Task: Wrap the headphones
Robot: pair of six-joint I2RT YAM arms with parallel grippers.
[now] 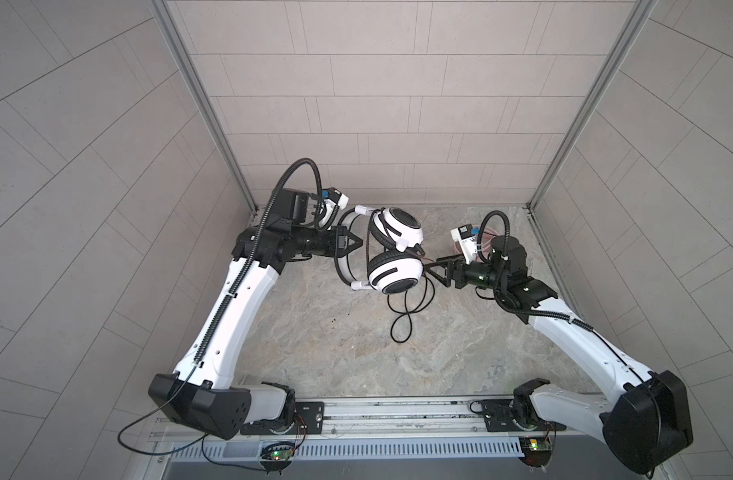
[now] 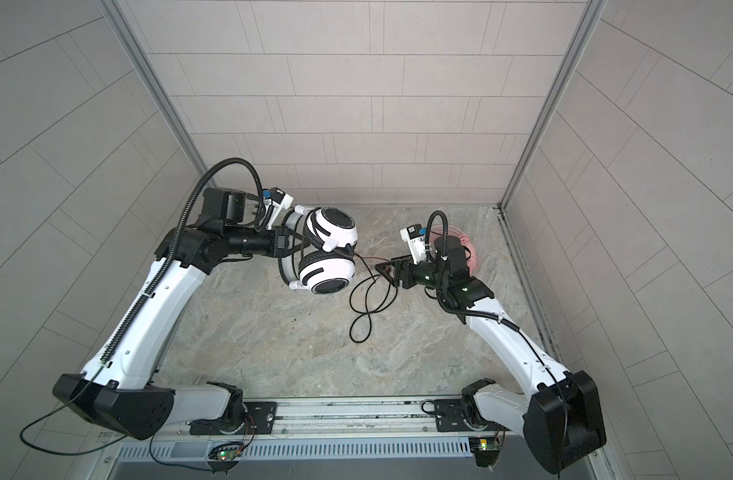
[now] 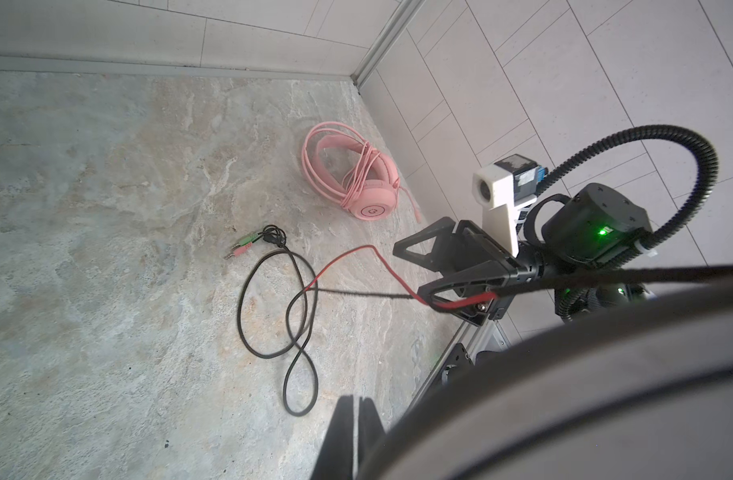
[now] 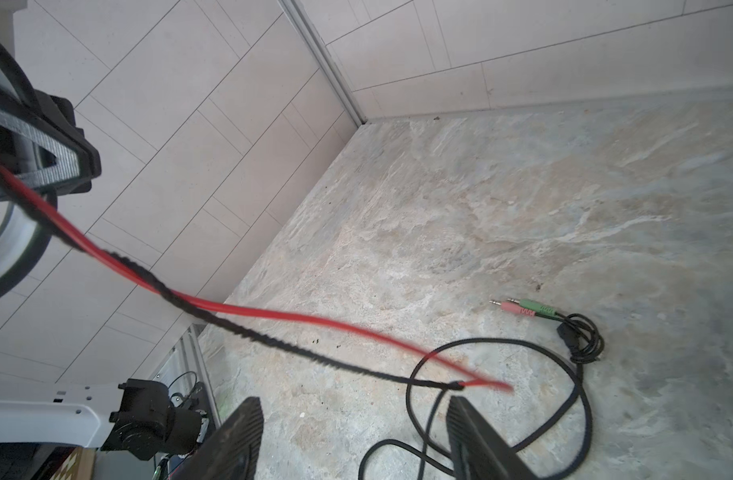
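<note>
My left jaws are clamped on the headband of the white-and-black striped-cup headset (image 1: 394, 272), holding it off the grey stone-patterned surface (image 1: 314, 353). My right jaws stand apart around its black-and-red cable (image 3: 364, 294), whose loops trail on the surface. The pink corded headset (image 3: 358, 183) lies near the far right corner.

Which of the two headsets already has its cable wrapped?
The pink headset: its cable is coiled around it. The white headset has its black cable trailing in loose loops.
</note>
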